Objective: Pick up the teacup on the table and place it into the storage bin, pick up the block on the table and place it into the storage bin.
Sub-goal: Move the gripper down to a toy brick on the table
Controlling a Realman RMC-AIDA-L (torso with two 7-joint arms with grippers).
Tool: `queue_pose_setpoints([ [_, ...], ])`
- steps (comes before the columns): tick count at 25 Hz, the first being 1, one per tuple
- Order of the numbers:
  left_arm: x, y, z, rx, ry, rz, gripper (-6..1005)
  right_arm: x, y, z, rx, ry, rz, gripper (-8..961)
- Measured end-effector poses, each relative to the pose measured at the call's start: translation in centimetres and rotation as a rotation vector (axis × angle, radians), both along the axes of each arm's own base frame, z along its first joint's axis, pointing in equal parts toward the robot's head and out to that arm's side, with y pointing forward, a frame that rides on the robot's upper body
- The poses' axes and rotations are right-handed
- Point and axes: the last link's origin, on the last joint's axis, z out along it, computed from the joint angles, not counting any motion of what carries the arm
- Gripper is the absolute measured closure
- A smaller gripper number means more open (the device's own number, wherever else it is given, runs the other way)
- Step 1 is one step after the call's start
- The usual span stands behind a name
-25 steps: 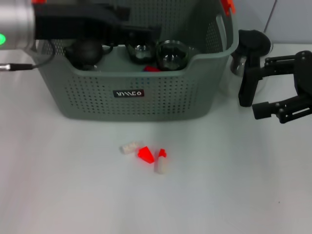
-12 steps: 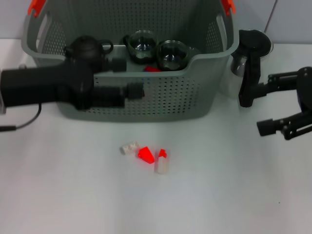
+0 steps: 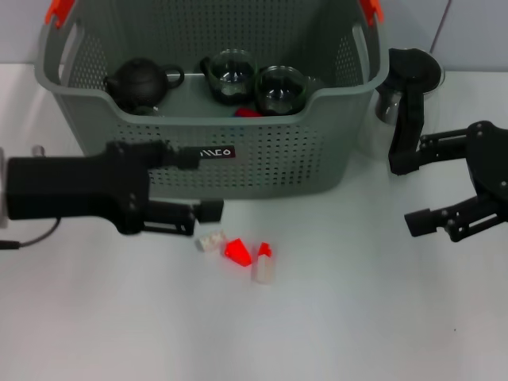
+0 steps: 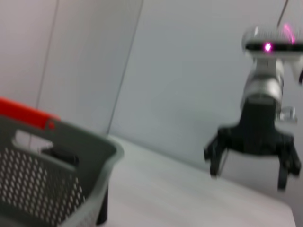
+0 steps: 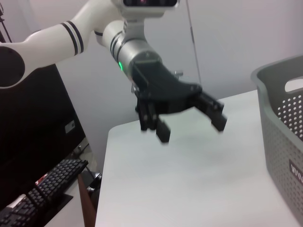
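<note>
**A:** Where do things stand with the cups and blocks?

**B:** The storage bin (image 3: 262, 159) sits at the far side of the counter (image 3: 357, 317). Inside it are a dark teapot (image 3: 139, 82) and two glass teacups (image 3: 228, 75), side by side, with something red between them that I can't identify. On the counter in front of the bin lies a small cluster of blocks: a white block (image 3: 210, 240), a red block (image 3: 236, 252) touching it, and a white-and-red block (image 3: 262, 266) just beside that.

**A:** And the tools?

**B:** The left tool (image 3: 208, 184) hangs in front of the bin, well above the counter, its fingers spread apart and empty. The right tool (image 3: 405, 193) is off at the right of the bin, also wide open with nothing in it. Just behind it stands a dark object I can't identify.

**A:** How should the blocks handle?

**B:** My guess is hard, light plastic: stiff, not fragile, but small and smooth, so apt to skid or squirt out if pinched off-centre. The red one looks wedge-shaped, so sloped faces would be a poor grip. I'd close on two flat parallel sides of the white block, low and square.

**A:** Any risk?

**B:** They're packed close; fingers coming down may nudge the neighbours.
</note>
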Motion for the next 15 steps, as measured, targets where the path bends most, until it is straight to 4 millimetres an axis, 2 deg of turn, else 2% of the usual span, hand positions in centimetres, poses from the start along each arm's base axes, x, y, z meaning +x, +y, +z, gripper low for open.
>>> queue_pose_setpoints([
  [7,0.1,1.2,-2.7,-0.086,0.167,-0.048,68,-0.1,0.3,0.2,0.009,0.01,-0.022,12],
  [15,1.4,3.6,-3.2,-0.11,0.393,-0.119,68,-0.7,0.6,0.2,-0.007,0.017,-0.055,13],
])
